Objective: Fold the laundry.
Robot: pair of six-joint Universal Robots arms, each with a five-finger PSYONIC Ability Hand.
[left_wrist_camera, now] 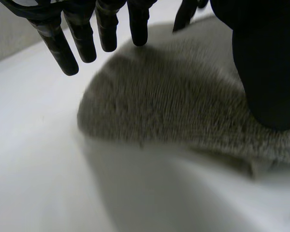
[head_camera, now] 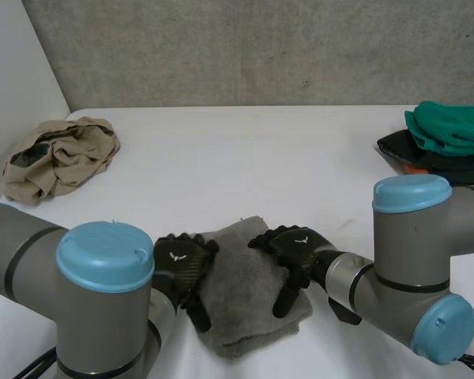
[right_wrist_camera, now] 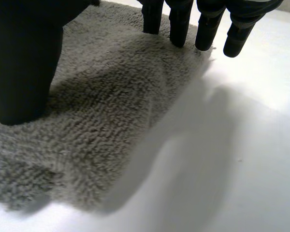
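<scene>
A small grey towel point(head_camera: 249, 296) lies folded near the table's front edge, between my two hands. My left hand point(head_camera: 182, 264) is at the towel's left edge. In its wrist view the left hand point(left_wrist_camera: 58, 43) has straight fingers spread just above the towel point(left_wrist_camera: 174, 106), and its thumb point(left_wrist_camera: 266, 63) rests on the pile. My right hand point(head_camera: 296, 249) lies on the towel's right side. There the right hand point(right_wrist_camera: 208, 24) has straight fingers touching the towel point(right_wrist_camera: 101, 111) near its edge, and its thumb point(right_wrist_camera: 24, 63) presses the cloth. Neither hand pinches the towel.
A crumpled beige garment point(head_camera: 59, 158) lies at the back left of the white table point(head_camera: 245, 158). A stack of folded green and black clothes point(head_camera: 446, 138) sits at the right edge. A grey wall closes the far side.
</scene>
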